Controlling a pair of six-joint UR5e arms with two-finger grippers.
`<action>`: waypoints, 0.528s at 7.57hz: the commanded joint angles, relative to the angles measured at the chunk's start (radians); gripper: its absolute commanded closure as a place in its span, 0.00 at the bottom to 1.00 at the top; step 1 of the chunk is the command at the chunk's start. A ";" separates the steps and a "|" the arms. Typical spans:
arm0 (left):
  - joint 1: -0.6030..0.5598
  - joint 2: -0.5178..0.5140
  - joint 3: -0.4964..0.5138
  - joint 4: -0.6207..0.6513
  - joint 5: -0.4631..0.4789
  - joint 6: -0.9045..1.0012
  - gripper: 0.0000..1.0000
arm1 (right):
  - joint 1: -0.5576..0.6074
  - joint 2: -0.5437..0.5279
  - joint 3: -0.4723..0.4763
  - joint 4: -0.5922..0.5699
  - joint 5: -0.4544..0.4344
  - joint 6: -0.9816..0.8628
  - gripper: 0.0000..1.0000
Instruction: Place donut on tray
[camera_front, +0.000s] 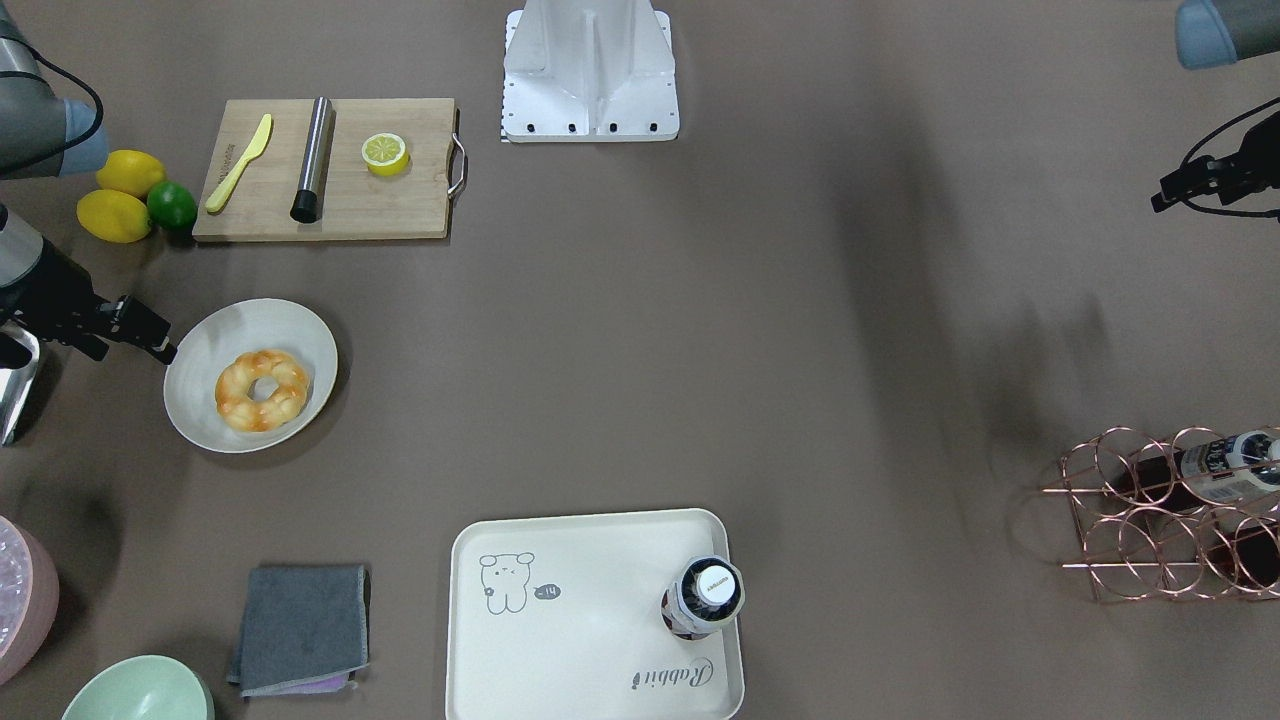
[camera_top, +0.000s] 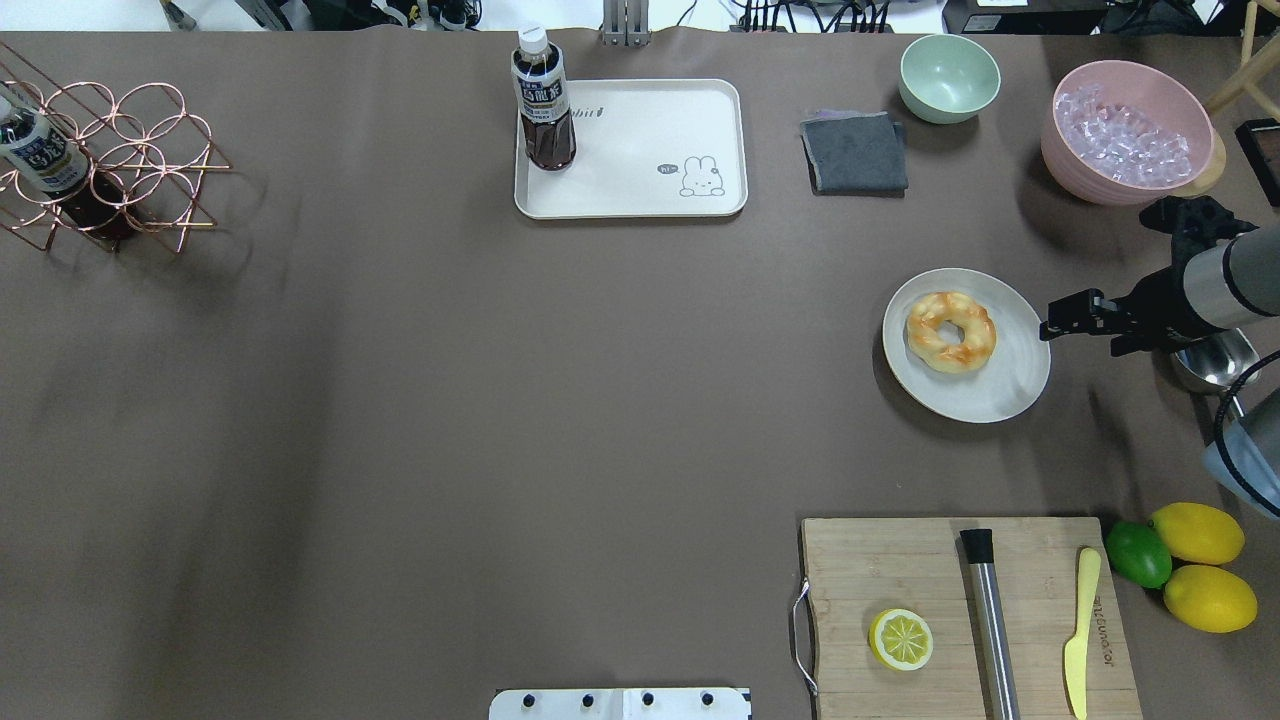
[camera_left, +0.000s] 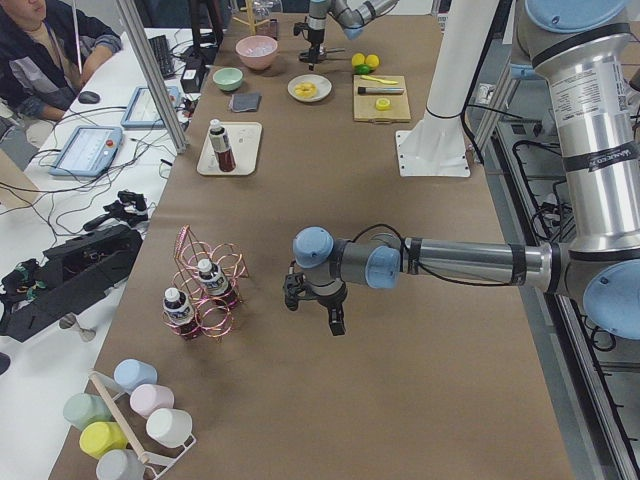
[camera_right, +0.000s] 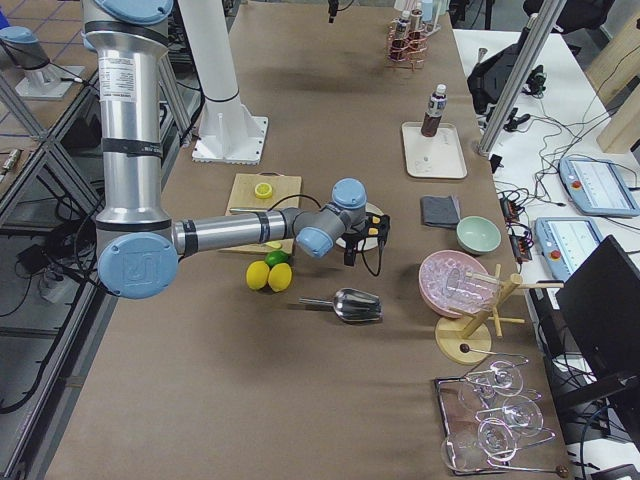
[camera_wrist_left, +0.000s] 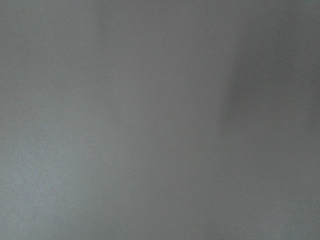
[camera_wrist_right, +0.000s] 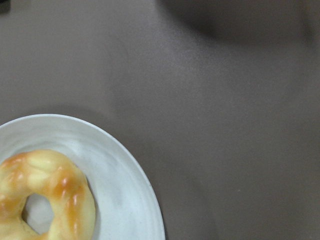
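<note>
We are looking at the donut (camera_top: 951, 331), which is lying flat on a round plate (camera_top: 1005, 390), hole facing up, a near-round ring with no clear long axis. Well apart, the tray (camera_top: 640, 190) is showing "Rabbit" script and a bunny saying "hi~". Neither the right pincer (camera_top: 1060, 322), hovering beside the plate, nor the left pincer (camera_left: 313, 312) is clenched.

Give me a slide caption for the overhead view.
Right gripper beside the plate bearing the donut; tray with bottle stands farther off.

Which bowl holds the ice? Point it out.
The pink bowl, at the overhead view's top right, is heaped with ice cubes. The smaller green bowl, next to the grey cloth, is empty.
</note>
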 joint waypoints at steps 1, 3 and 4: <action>0.000 0.001 0.000 0.000 0.000 0.000 0.02 | -0.037 0.002 -0.010 0.020 -0.026 0.036 0.10; 0.000 0.001 0.002 0.000 0.000 0.000 0.02 | -0.069 -0.001 -0.010 0.020 -0.057 0.051 0.14; 0.000 0.001 0.002 0.000 0.000 0.000 0.02 | -0.093 0.003 -0.006 0.022 -0.078 0.099 0.17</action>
